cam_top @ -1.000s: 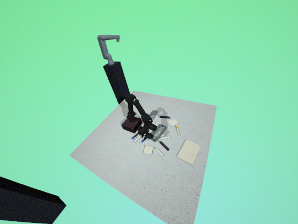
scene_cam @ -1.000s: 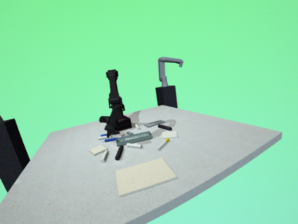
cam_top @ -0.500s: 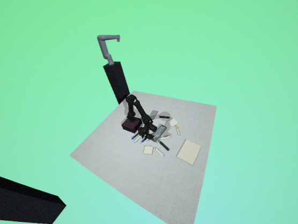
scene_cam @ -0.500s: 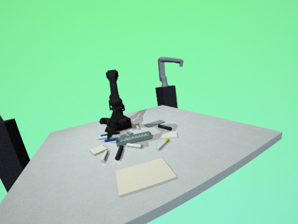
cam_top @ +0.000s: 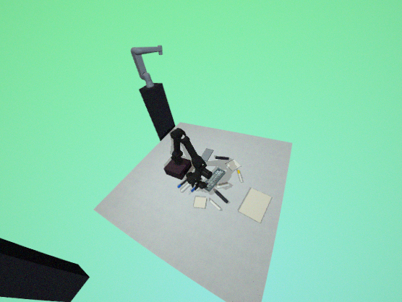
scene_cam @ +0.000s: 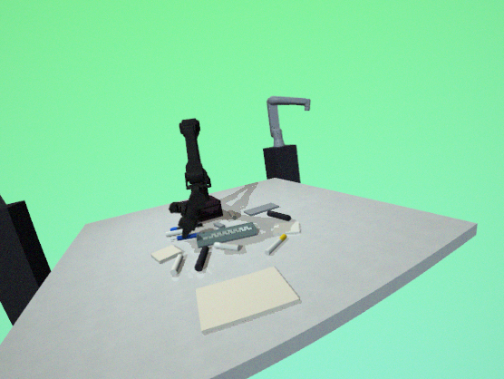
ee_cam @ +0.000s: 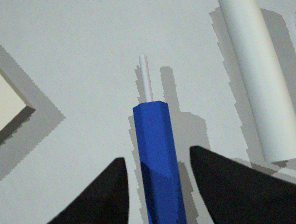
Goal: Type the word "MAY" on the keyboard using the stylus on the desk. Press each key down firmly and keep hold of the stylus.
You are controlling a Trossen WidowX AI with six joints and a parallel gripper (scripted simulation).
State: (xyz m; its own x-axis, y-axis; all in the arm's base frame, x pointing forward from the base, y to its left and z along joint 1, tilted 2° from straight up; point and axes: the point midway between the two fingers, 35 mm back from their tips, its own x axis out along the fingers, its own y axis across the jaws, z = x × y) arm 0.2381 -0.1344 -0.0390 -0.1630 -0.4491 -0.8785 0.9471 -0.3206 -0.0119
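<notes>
The blue stylus (cam_top: 194,189) (scene_cam: 180,238) (ee_cam: 154,135) has a hexagonal barrel and a thin pale tip pointing up in the wrist view. It lies on the desk beside the near-left end of the keyboard. My gripper (cam_top: 199,185) (scene_cam: 185,234) (ee_cam: 158,160) is open and low over the stylus. Its two black fingers stand on either side of the blue barrel, with a gap on both sides. The teal keyboard (cam_top: 215,179) (scene_cam: 245,230) has pale keys; single letters are too small to read. The stylus's rear end is hidden below the wrist view.
A white marker (cam_top: 185,187) (ee_cam: 257,80) lies right of the stylus in the wrist view. A small cream pad (cam_top: 199,202) (scene_cam: 167,254) (ee_cam: 9,105) lies to its left. A black marker (cam_top: 221,196) (scene_cam: 202,259) and a large pad (cam_top: 255,205) (scene_cam: 247,299) lie farther out.
</notes>
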